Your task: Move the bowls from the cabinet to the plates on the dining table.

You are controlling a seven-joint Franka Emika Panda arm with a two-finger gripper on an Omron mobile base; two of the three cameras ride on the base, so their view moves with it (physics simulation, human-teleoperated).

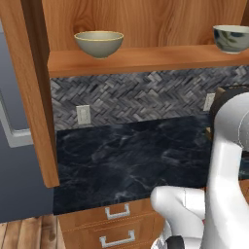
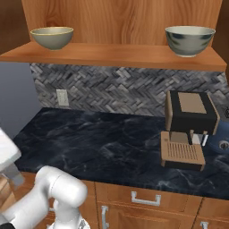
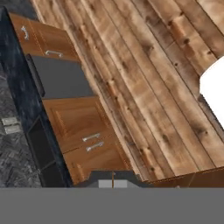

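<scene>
The claw is closed, with nothing between its jaws. It is folded low beside the robot's base, above the level of the table top, and it looks down across a plank wood floor (image 3: pixel 144 78) toward a run of low drawer units (image 3: pixel 83 127) and a grey appliance front (image 3: pixel 59 78).

Everything the task concerns sits well above and ahead of the claw. In the left base view, the open cabinet door (image 1: pixel 36 92) hangs at the left edge, reaching down past the table's rear edge. Next comes the cabinet (image 1: pixel 146 19), whose wooden shelf (image 1: pixel 141 61) carries two bowls. The yellowish-tan bowl (image 1: pixel 98 43) stands upright toward the left end of the shelf, up and to the left of the claw. The blue-mottled bowl (image 1: pixel 232 38) stands upright toward the right end, well apart from the first.

Under the shelf a grey herringbone backsplash (image 1: pixel 146 92) bears a wall outlet (image 1: pixel 83 115). Below that lies the black marble table (image 1: pixel 126 155), over drawers with grey handles (image 1: pixel 117 212).

In the right base view, a brown and black coffee machine (image 2: pixel 188 127) stands on the table beneath the mottled bowl, off to the claw's right.
</scene>
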